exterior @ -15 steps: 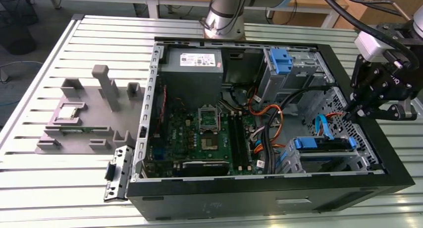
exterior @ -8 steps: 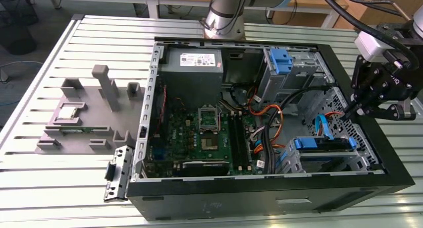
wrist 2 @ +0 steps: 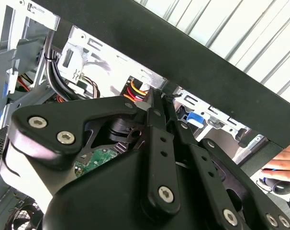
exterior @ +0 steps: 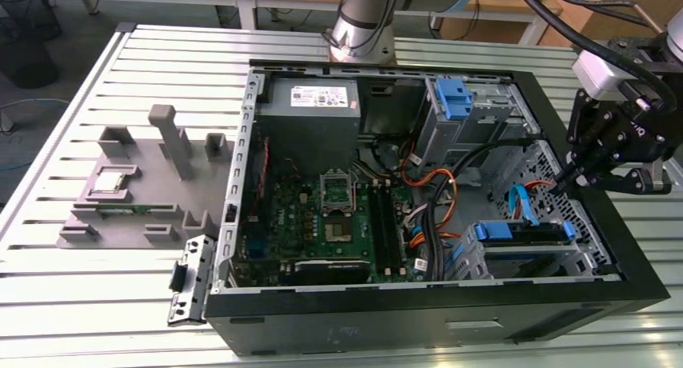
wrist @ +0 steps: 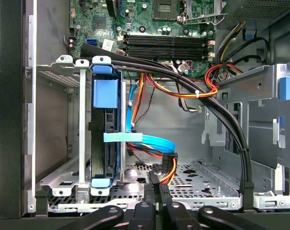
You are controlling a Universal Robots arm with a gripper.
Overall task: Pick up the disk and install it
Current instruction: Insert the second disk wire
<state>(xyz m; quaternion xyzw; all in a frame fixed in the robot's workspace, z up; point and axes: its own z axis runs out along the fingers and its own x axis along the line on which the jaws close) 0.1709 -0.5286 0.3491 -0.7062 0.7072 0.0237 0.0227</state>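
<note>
The disk [exterior: 520, 232], dark with a blue plastic carrier, sits in the metal drive cage at the front corner of the open computer case, on the exterior view's right. In the first wrist view the disk [wrist: 105, 139] stands on edge between the cage rails, with blue tabs at both ends. My gripper [exterior: 571, 182] hangs over the case's edge on the exterior view's right, apart from the disk. Its fingers [wrist: 157, 199] are shut together with nothing between them, and the fingers [wrist 2: 154, 112] look the same in the second wrist view.
A grey power-supply box [exterior: 309, 96] and a bare blue bracket [exterior: 453, 98] sit at the far end of the case. Thick black cables [wrist: 221, 110] and a blue ribbon cable [wrist: 150, 141] cross the bay beside the disk. A grey fixture [exterior: 139, 184] stands outside the case. A hand [wrist 2: 286, 160] rests beyond the case's black edge in the second wrist view.
</note>
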